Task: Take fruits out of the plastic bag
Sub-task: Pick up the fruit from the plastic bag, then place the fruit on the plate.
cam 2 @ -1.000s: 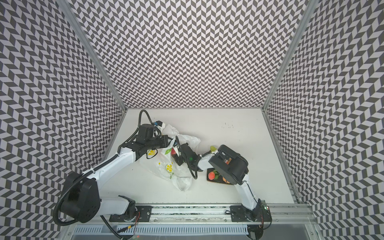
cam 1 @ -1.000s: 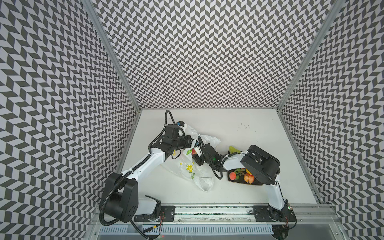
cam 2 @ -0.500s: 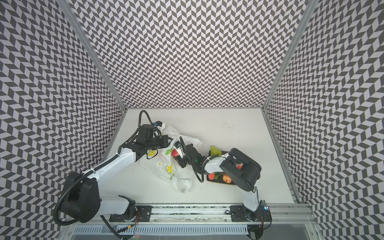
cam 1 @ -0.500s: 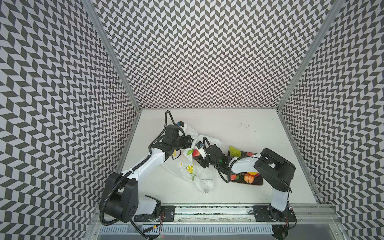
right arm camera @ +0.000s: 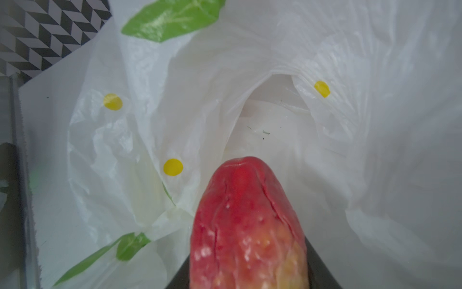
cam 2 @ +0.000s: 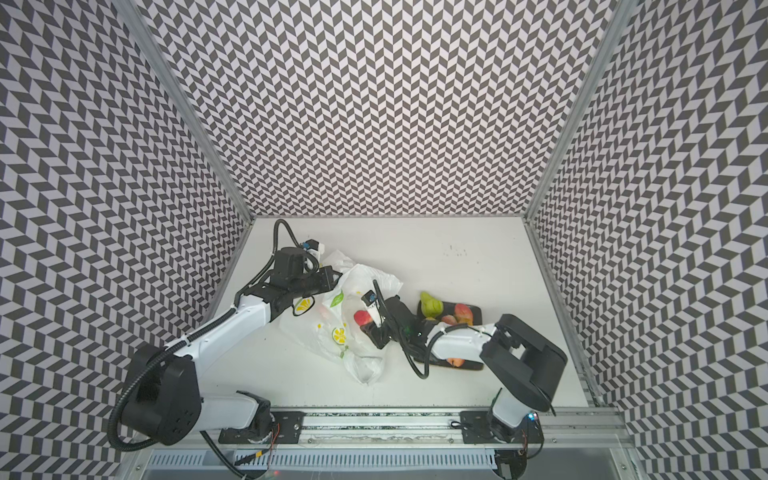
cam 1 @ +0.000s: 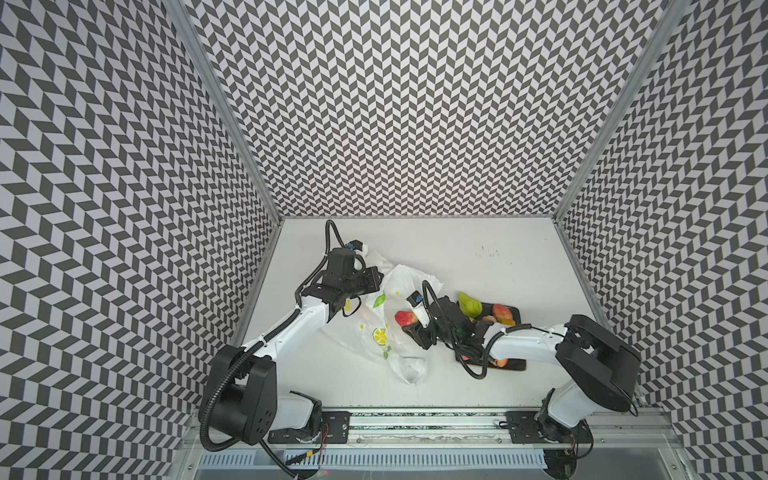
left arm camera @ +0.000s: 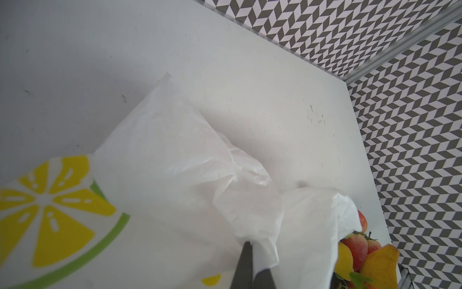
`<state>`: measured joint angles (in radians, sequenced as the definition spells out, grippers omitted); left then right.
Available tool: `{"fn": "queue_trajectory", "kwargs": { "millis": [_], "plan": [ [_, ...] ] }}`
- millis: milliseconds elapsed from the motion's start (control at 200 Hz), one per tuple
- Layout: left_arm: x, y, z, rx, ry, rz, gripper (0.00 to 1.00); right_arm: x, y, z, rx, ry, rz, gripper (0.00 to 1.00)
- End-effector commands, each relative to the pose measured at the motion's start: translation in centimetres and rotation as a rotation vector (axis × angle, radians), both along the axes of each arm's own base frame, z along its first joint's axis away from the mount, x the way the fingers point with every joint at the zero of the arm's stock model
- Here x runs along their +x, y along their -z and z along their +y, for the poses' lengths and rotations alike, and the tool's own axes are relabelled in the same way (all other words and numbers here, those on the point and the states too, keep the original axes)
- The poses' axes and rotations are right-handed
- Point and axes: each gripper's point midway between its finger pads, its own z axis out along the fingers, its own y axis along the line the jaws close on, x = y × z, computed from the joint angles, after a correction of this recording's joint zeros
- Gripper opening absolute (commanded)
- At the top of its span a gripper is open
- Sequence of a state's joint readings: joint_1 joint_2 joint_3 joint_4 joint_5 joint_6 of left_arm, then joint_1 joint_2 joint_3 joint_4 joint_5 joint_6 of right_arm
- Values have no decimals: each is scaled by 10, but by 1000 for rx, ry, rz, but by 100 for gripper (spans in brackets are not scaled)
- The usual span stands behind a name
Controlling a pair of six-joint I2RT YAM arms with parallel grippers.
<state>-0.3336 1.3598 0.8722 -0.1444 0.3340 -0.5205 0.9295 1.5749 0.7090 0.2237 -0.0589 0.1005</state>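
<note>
R gripper [cam 1: 409,327] holds a red fruit [cam 1: 406,318] at the plastic bag [cam 1: 374,336] mouth; L gripper [cam 1: 372,281] pinches the bag's rim.
Your R jaws sit abt half apart, clamped on the fruit's sides. In the R wrist view the fruit pokes out front over crinkled film. L jaws are fully closed on a fold of film, holding that edge up off the table [cam 1: 457,257]. Green pear [cam 1: 469,306] & other fruits [cam 1: 502,313] sit at the dark plate [cam 1: 516,365], just beside the bag.

The plastic bag [cam 1: 376,332] is printed white with yellow lemon slices and green leaves. Between the black fingers [right arm camera: 318,277] of the right gripper [right arm camera: 248,272], a red fruit [right arm camera: 247,220] shaded yellow-orange is seen.
</note>
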Motion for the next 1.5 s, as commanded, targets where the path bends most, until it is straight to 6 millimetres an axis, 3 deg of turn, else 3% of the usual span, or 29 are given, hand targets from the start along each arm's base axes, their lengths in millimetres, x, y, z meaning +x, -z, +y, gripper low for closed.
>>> {"fn": "queue_trajectory", "kwargs": {
  "millis": [0, 235, 386, 581, 741, 956, 1497],
  "plan": [
    [5, 0, 4, -3, -26, -13, 0, -15, -16, -11, 18, 1, 23, 35],
    [6, 2, 5, 1, -25, -17, 0, -35, -49, -46, 27, 73, 77, 36],
    [6, 3, 5, 4, -20, -16, 0, -39, -59, -72, 3, 200, 143, 35],
    [6, 2, 4, -1, -18, -21, 0, -39, -75, -115, -19, 405, 177, 33],
    [6, 2, 3, -5, -16, -22, 0, -25, -97, -148, -10, 536, 155, 32],
    [4, 3, 3, -6, -14, -19, 0, 1, -84, -183, -124, 644, 178, 32],
    [2, 1, 4, -8, -12, -23, 0, 10, -49, -202, -239, 754, 228, 31]
  ]
}}
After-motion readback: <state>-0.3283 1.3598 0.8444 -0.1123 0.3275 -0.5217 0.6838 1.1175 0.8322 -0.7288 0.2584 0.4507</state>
